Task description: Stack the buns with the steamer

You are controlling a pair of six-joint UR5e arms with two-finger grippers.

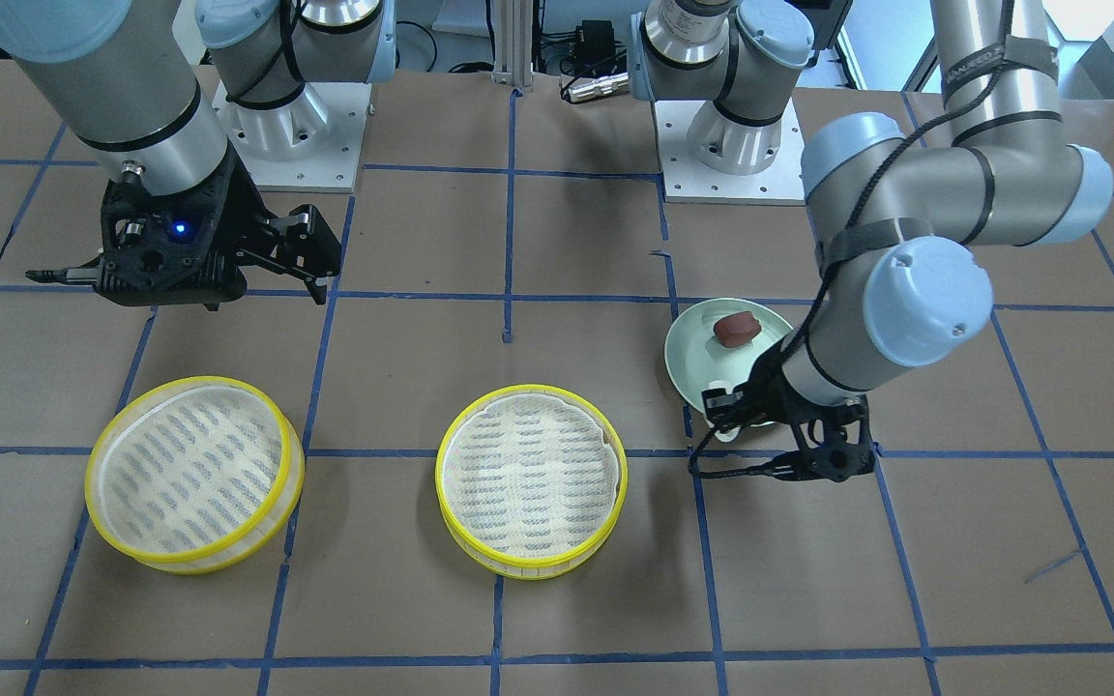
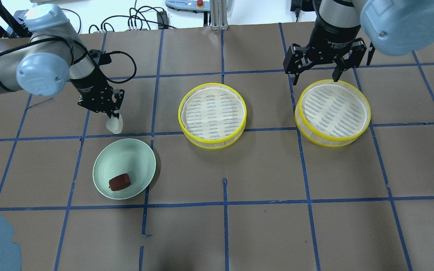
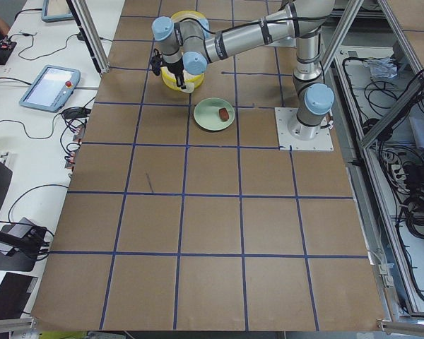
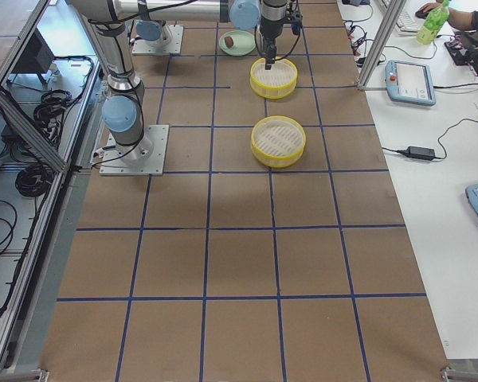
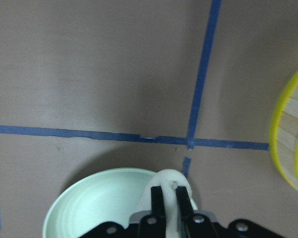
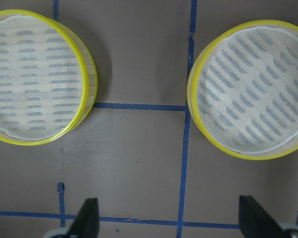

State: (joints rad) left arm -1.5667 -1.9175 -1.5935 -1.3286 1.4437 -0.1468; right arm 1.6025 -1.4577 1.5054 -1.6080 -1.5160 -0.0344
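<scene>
My left gripper [image 2: 113, 116] is shut on the white half-moon bun [image 2: 114, 124] and holds it just beyond the far rim of the pale green plate [image 2: 126, 158]. The left wrist view shows the bun [image 5: 170, 179] pinched between the fingers. The reddish-brown bun [image 2: 119, 182] lies in the plate. Two yellow-rimmed steamer trays stand empty, one in the middle [image 2: 212, 114] and one at the right [image 2: 333, 112]. My right gripper [image 2: 315, 78] is open and empty, hovering high over the gap between the two trays.
The brown table [image 2: 224, 226] is marked with a blue tape grid. The two arm bases [image 1: 291, 135] stand at the robot's side of the table. Cables and a pendant lie beyond the far edge in the overhead view.
</scene>
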